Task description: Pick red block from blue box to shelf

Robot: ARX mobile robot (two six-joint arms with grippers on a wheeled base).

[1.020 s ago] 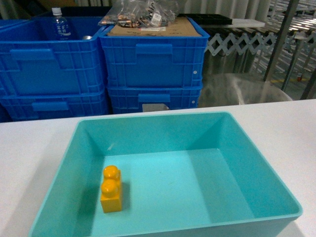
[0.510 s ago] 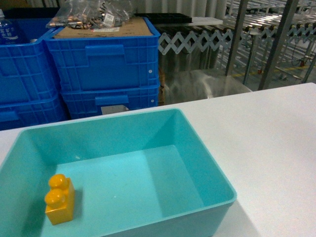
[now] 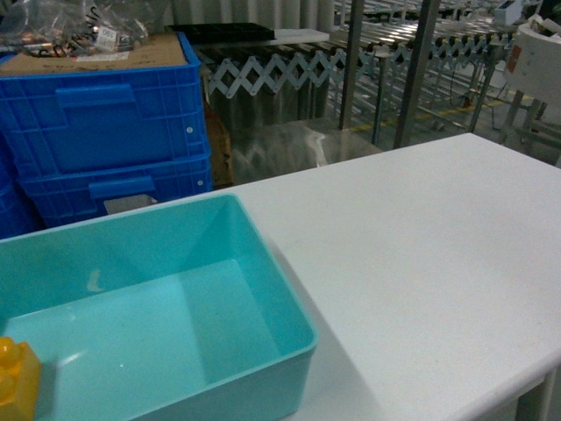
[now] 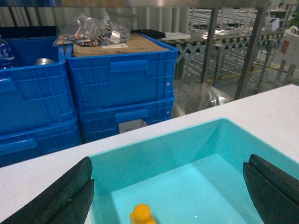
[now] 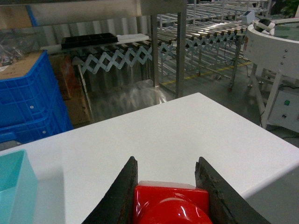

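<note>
Turquoise, one blue box (image 3: 289, 316) is sitting on the white table (image 3: 421, 263), holding one yellow brick (image 3: 16, 381). Left wrist view: the left gripper (image 4: 170, 186) is hanging spread wide above it, empty. Right wrist view: the right gripper (image 5: 170, 186) is clamping the one red block (image 5: 170, 205) above the table.

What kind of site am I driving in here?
Likely a warehouse or factory floor: stacked blue crates holding bagged parts, roller conveyors on metal frames behind, and a white worktable with a blue box.
</note>
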